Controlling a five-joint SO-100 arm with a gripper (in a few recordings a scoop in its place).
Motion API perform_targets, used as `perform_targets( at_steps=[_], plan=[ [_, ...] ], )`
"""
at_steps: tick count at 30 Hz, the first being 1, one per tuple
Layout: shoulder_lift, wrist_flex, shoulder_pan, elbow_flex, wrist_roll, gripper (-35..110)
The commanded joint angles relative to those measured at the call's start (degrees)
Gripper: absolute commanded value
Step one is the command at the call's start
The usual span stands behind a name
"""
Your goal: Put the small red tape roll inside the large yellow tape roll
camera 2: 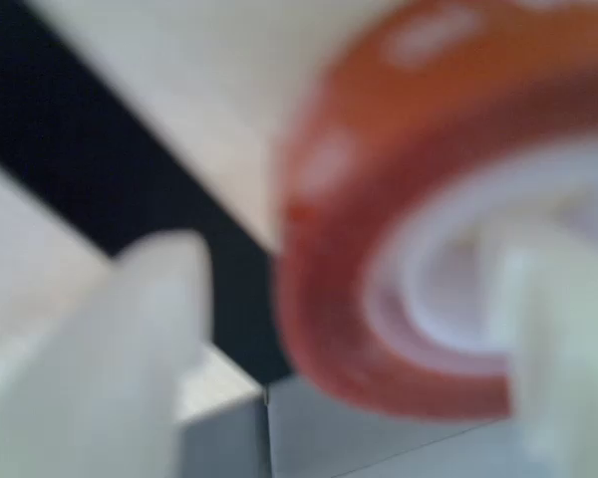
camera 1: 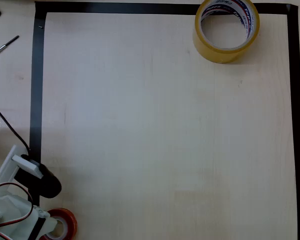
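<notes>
In the overhead view the large yellow tape roll stands at the top right of the pale table, on the black tape border, while the small red tape roll lies well apart at the bottom left corner, just beside the border and partly under the white arm. In the wrist view, badly blurred, the gripper is spread around the red roll: one white finger sits outside its wall, the other reaches into its white core.

Glossy small red tape roll; shiny translucent large yellow tape roll; matt pale wood-grain desk; white plastic gripper
</notes>
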Motion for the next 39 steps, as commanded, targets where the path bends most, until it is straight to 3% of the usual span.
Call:
perform_targets(
  at_steps=[1,9,14,25,32,39],
  plan=[
    [-0.1,-0.3,1.3,-4.0,-1.1,14],
    [-3.1,-1.1,2.1,-4.3,-1.1,13],
    [-3.4,-1.5,2.0,-4.3,-1.1,0],
    [3.0,-1.8,0.6,-2.4,-1.1,0],
    [27.1,6.3,-14.4,-0.2,-0.6,0],
    [38.3,8.3,-35.1,2.9,4.3,0]
  ],
)
